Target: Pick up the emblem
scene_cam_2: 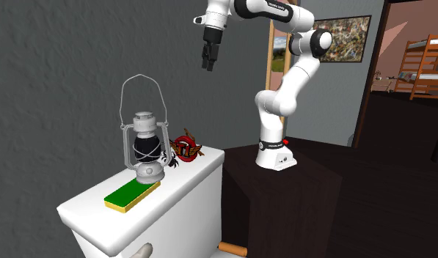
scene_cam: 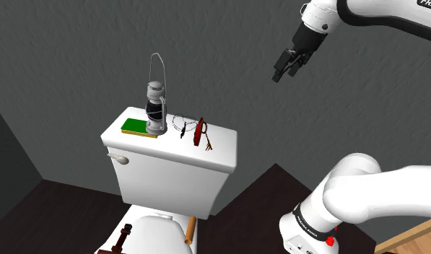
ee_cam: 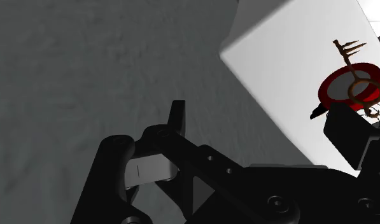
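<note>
Hovering high in the upper right of the shoulder view, the gripper (scene_cam: 284, 72) is holding nothing. Its two black fingers are standing apart in the wrist view, so it is presenting as open and empty.

The emblem (scene_cam: 201, 132), a red disc with gold-brown fittings, is sitting on the white toilet tank lid (scene_cam: 222, 144), toward the lid's right end in the shoulder view, and appears to be standing on edge. A grey lantern (scene_cam: 156, 101) is standing near it on the left. A thin dark wire object (scene_cam: 182, 124) is lying between the two, and a green sponge (scene_cam: 138, 127) is resting beside the lantern's base.

Judging from this layout, the approach step is in hand and no grasp is yet being attempted, since the gripper is hanging well above and to the right of the emblem.

The next move is calling for:
- a descent down and to the left in the shoulder view
- fingers aligned across the disc's thin section
- clearance from the lantern and the wire object
- closure only once both fingers are straddling the emblem, since an upright disc is likely to tip if nudged
</note>
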